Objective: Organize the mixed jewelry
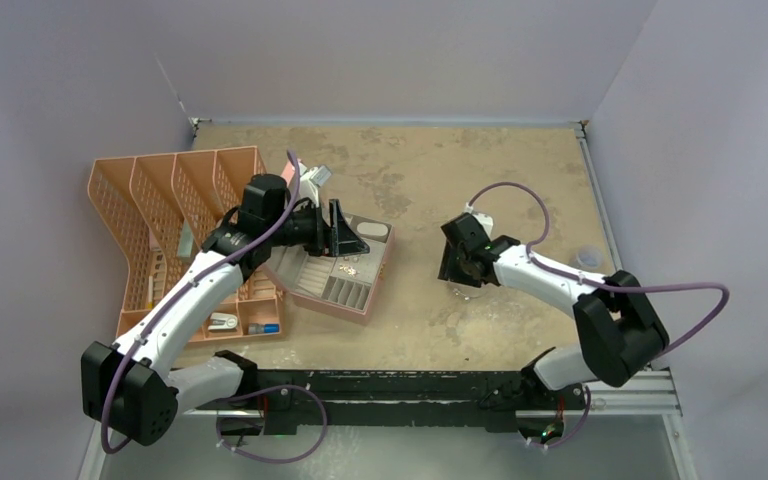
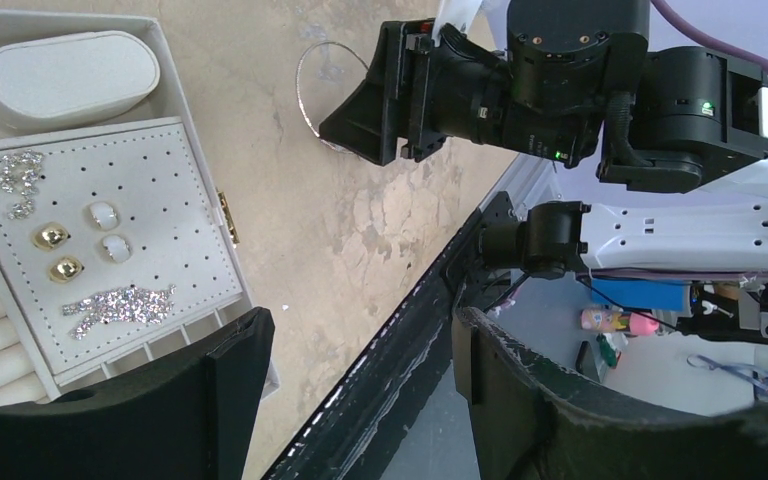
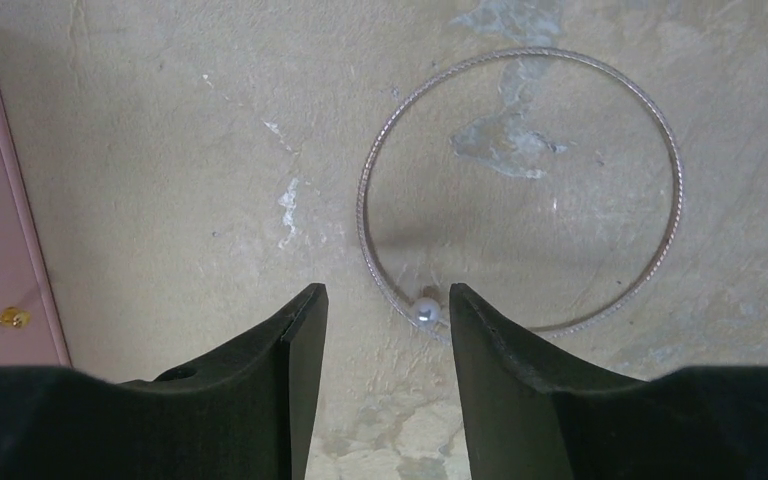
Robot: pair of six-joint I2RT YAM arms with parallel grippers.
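Light was even and diffuse, silvery hoop point(image 3: 360, 200) cast a soft shadow, gold studs point(image 2: 50, 237) glinted, overhead view looked soft.

Flat on the mottled beige tabletop point(image 1: 440, 170), right of the pink compartmented jewellery tray point(image 1: 332, 303): thin silvery wire hoop point(image 3: 362, 205). On the tray's white perforated pad point(image 2: 160, 200): two gold-coloured teardrop studs point(image 2: 51, 237).

From overhead, the right gripper point(image 1: 463, 275) is covering the silvery hoop point(image 2: 299, 88); at the left wrist it is blocking the hoop's far side. The jewelry tray point(image 2: 172, 70) is running off that view's left edge.
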